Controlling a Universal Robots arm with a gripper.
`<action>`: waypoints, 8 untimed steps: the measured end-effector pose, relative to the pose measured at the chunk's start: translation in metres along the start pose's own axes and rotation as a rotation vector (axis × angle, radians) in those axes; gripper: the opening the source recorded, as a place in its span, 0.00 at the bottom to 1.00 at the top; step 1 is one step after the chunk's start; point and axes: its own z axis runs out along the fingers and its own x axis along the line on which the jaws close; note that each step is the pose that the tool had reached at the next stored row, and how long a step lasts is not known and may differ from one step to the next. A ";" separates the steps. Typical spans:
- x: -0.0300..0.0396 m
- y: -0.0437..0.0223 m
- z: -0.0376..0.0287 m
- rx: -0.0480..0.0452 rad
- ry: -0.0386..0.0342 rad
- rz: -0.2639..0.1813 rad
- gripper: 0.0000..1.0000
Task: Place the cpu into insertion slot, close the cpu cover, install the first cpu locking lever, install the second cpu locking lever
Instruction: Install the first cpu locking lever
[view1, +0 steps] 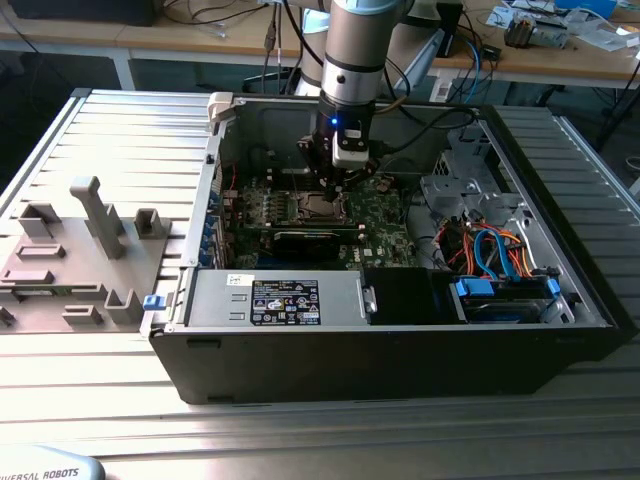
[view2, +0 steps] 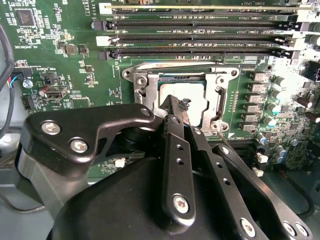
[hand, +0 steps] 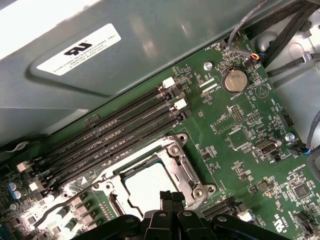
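my claw (view2: 176, 111) has its fingers together, nothing between them that i can see; i judge that makes one narrow tip for pushing. the tip hangs over the near edge of the cpu (view2: 195, 95), which lies flat, framed by the cover (view2: 147, 92) lying down around it. beyond run the memory slots (view2: 200, 37) on the board (view2: 75, 75).

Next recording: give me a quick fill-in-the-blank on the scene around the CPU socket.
1. The gripper hangs just over the silver-topped ____.
2. The cpu cover frames that chip on a ____ motherboard.
3. In the exterior view, the arm reaches down into an open computer ____.
Missing words: cpu; green; case.
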 end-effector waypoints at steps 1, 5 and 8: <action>0.0000 0.0000 0.0000 0.0000 -0.0001 -0.001 0.11; 0.0000 0.0000 0.0000 0.0001 -0.0006 -0.008 0.11; 0.0000 0.0000 0.0000 0.0001 -0.0008 -0.012 0.11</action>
